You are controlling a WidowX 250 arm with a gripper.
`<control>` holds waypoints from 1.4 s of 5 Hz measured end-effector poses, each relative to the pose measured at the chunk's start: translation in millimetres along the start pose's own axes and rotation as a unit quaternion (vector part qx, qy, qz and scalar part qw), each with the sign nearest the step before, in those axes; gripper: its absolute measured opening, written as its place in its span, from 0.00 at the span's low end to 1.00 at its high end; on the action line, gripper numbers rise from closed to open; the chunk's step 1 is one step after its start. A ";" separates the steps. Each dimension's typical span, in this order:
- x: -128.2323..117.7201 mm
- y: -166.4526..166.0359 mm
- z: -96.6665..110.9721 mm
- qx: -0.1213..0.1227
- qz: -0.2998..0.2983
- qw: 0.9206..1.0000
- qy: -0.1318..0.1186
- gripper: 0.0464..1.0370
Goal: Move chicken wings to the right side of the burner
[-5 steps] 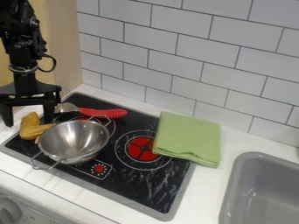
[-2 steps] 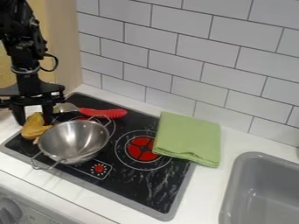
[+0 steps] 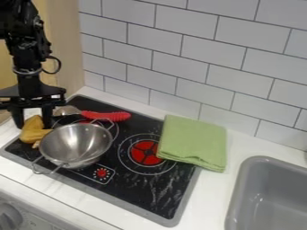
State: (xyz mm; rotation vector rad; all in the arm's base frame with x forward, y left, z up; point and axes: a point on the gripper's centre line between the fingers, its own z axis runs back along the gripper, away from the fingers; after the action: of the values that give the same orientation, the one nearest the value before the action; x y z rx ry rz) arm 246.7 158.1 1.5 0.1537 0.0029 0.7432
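pincer (image 3: 33, 125) closed on chicken wing, fingers drawn in | chicken wings (image 3: 35, 134) at and below pincer's fingertips; metal bowl (image 3: 76, 144) just beyond wings; red-handled utensil (image 3: 106, 116) near pincer; green cloth (image 3: 193, 142) well apart from pincer

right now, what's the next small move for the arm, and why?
Probably gently raising the gripper: its jaws look closed in, standing on either side of the upper part of the chicken wing, which lies by the metal bowl and seems gripped. It likely has the grip it needs for a lift.
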 end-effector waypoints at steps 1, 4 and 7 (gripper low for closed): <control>0.8 7.9 0.5 0.021 -0.022 1.000 0.001 0.46; 0.9 23.0 33.0 -0.002 -0.011 1.000 -0.009 0.46; -13.3 2.7 79.5 -0.041 0.030 0.998 -0.040 0.46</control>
State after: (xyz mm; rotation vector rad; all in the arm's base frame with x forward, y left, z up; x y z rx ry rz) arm 239.6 140.1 79.8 0.1052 -0.1086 0.7951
